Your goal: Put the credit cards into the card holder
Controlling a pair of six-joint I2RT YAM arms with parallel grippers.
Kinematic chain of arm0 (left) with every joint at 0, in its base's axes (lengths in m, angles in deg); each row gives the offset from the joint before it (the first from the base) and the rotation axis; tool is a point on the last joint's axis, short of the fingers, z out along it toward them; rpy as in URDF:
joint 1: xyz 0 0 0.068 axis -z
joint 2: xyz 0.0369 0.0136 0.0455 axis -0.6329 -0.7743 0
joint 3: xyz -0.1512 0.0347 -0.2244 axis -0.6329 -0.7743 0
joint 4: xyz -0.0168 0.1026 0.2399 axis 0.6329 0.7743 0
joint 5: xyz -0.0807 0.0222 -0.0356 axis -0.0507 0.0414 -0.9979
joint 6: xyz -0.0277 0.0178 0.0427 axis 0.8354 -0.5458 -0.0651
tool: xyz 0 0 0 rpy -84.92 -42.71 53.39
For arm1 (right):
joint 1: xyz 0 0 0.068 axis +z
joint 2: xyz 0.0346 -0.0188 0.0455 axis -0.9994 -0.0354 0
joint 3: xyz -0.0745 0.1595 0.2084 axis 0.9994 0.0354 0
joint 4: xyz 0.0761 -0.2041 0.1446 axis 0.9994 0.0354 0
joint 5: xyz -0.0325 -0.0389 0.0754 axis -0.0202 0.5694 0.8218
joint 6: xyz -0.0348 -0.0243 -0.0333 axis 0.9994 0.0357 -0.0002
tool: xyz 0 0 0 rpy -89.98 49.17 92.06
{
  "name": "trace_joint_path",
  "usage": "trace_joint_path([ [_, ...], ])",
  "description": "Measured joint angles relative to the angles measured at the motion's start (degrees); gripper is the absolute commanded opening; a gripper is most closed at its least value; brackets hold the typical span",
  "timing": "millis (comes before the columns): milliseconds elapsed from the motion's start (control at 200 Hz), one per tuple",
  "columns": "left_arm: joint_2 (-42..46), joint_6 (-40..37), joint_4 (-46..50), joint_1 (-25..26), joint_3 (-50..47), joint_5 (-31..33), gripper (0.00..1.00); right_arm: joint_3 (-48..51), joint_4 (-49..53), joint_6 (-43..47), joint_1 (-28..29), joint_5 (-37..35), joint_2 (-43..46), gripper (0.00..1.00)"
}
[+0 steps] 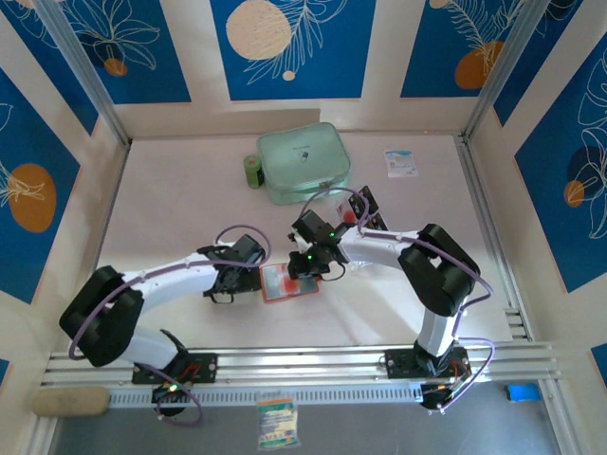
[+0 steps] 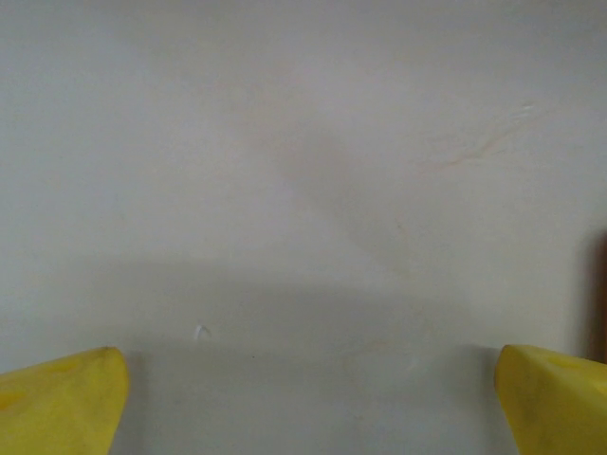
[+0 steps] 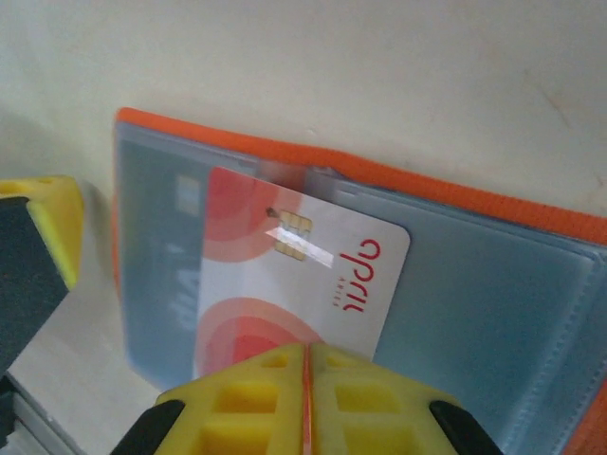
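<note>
The credit card point(image 3: 285, 275), white with red circles and a gold chip, was clamped at its near end by the right tool point(image 3: 306, 365), yellow fingers pressed together on it. Its far end was laid over the opened card holder point(image 3: 493, 284), around the middle fold between the clear pockets; whether it was actually tucked in couldn't be told. The holder was spread flat on the table point(image 2: 303, 142) between the two arms. The left tool point(image 2: 308, 398) was held wide apart, low over bare table just beside the holder's left edge. Further back, a mint-green zip case point(image 1: 303, 163) and a white-and-blue packet point(image 1: 400, 163) were seen.
</note>
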Motion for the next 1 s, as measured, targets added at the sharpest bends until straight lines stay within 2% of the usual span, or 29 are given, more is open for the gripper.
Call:
trace_joint_path([
  [225,-3.3,-2.1,0.6,0.0,2.1,-0.5,0.99,-2.7,1.2,0.0,1.6,-1.3,-2.5,0.1],
  [545,-3.8,-3.5,0.9,-0.1,2.6,-0.6,0.99,-6.6,1.2,-0.9,4.4,-1.0,-5.4,0.09],
  [1000,-3.8,-3.6,0.8,-0.1,2.6,-0.6,0.98,-4.4,1.2,-2.0,0.2,-1.1,-0.9,0.08],
])
